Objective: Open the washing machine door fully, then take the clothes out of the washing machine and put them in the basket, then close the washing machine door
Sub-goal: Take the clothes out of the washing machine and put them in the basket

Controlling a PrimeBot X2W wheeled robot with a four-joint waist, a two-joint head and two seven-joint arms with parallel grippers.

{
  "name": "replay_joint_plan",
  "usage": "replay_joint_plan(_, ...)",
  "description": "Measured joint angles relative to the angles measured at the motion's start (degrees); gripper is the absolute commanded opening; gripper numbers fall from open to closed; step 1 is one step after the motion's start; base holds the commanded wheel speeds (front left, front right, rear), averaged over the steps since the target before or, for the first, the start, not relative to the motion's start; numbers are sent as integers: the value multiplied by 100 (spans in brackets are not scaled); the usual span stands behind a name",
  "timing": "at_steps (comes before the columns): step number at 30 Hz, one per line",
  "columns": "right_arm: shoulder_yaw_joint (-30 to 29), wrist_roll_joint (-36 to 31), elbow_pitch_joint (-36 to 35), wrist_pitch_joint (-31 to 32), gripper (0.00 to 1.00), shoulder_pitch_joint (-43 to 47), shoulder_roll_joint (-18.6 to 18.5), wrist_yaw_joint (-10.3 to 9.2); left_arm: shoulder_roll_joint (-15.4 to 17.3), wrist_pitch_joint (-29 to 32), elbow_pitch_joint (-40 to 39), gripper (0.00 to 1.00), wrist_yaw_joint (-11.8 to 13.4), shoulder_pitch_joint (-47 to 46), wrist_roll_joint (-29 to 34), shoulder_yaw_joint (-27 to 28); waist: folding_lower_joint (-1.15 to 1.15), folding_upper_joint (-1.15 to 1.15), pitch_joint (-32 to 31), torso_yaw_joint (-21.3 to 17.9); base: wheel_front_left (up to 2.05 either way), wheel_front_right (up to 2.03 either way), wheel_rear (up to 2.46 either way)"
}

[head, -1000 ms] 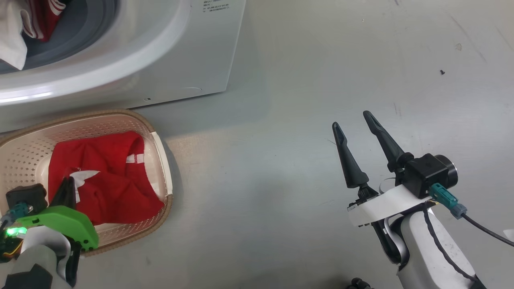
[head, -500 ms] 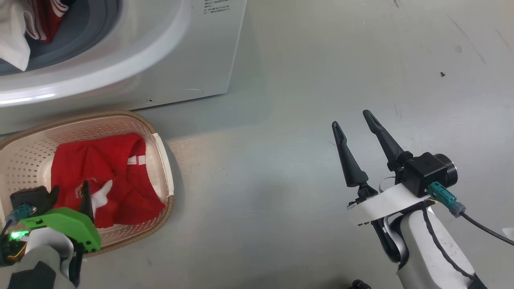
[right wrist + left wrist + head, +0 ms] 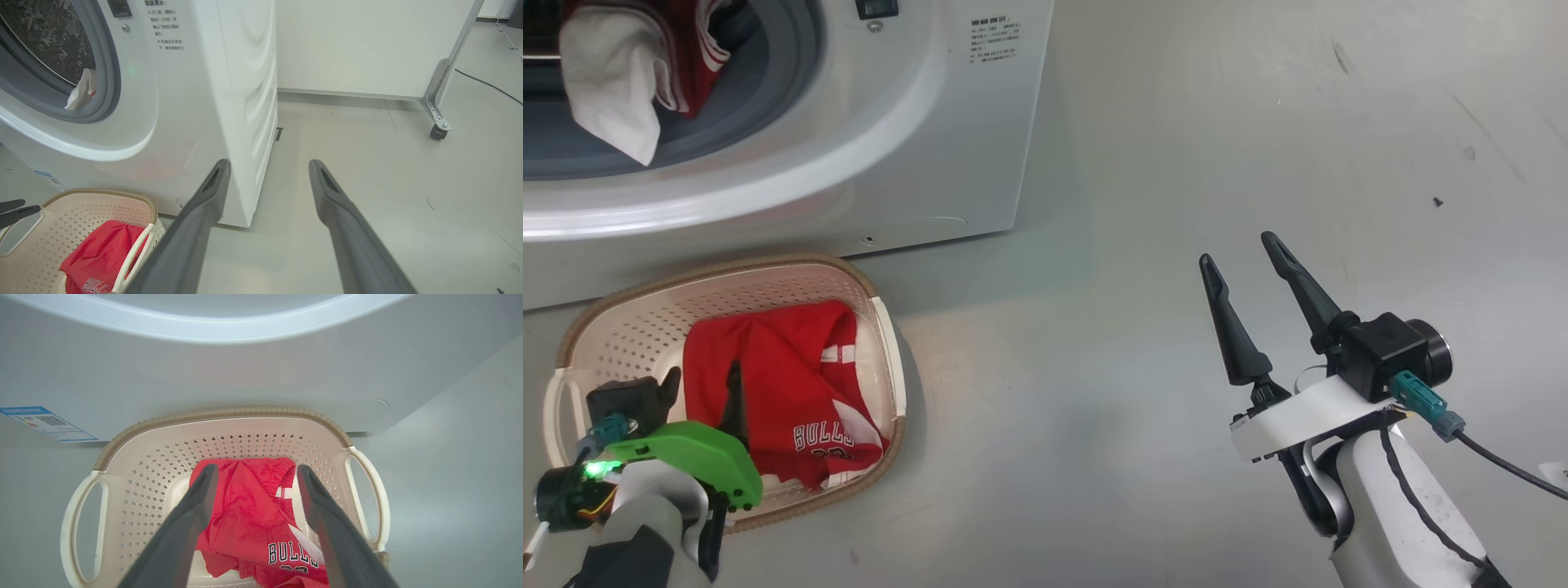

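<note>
Red mesh fabric, a basketball jersey (image 3: 245,506) with white trim and "BULLS" lettering, lies crumpled directly under the left pincer (image 3: 257,473). That pincer's two long dark fingers stand spread and released, gripping nothing; the jersey shows between them and seems free of both. It rests on the bottom of the small cream perforated plastic basket (image 3: 220,413), which has a brown woven-look rim and two side handles and whose walls ring the space below the left pincer's tips. Just beyond those tips rises the large white front-loading washing machine (image 3: 947,163). The basket sits close against its front, and a small blue label (image 3: 45,422) lies off to the pincer's left. Well above and ahead of the left pincer, the round grey-gasketed opening (image 3: 796,98) stands uncovered, and a second red-and-white garment (image 3: 686,73) hangs over its lip, half out of the drum. The right pincer (image 3: 1240,253) hovers well to the other side over bare grey floor (image 3: 1135,327), its fingers likewise parted and empty, with the machine's corner ahead and to its left.

By my reading the door is open and one piece is delivered. Left to do: fetch the garment at the opening and any behind it, drop them in the basket, and close the door.
</note>
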Motion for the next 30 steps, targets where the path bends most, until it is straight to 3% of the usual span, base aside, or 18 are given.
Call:
replay_joint_plan(8, -215, 19, -30, 0, 100, 22, 0, 0, -270, -58, -489, 100, -51, -23, 1, -201, 0, 0, -509, 189, 0, 0, 0)
replay_joint_plan(17, -354, 65, -44, 0, 100, 328, 0, 1, -309, -57, -1911, 100, -68, 48, 164, -352, 0, 0, -1141, 508, 0, 0, 0)
replay_joint_plan(30, -388, 152, -91, 0, 100, 932, 9, 2, -383, -57, -3188, 100, -68, 1532, 303, -441, 0, 0, -2041, 892, 0, 0, 0)
